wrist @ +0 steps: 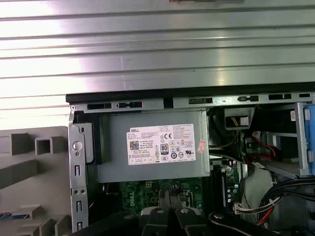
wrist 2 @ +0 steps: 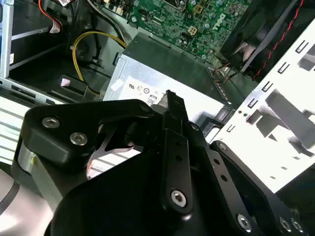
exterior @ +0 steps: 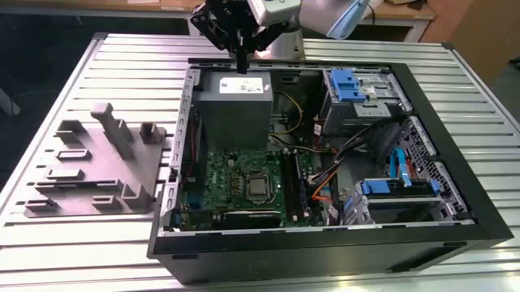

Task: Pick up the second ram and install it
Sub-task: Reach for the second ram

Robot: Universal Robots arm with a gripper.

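The hand (exterior: 242, 69) hangs fingers-down, tips pinched together and holding nothing, over the power-supply box (exterior: 234, 103) near the bench's (exterior: 89, 246) far edge. The second ram (wrist: 12, 215) sits edgewise in the grey holder (exterior: 89, 167), beyond the case wall (exterior: 187, 121).

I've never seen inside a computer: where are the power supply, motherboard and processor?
Power supply (exterior: 234, 115): exterior view, grey front face.
Motherboard (exterior: 223, 173): exterior view, green area beside the processor.
Processor (exterior: 258, 187): exterior view, its metal lid.

The second ram (wrist: 12, 215) shows as a thin blue strip in a slot of the grey holder (wrist: 29, 167), well apart from the claw (wrist: 167, 199) and untouched by it.
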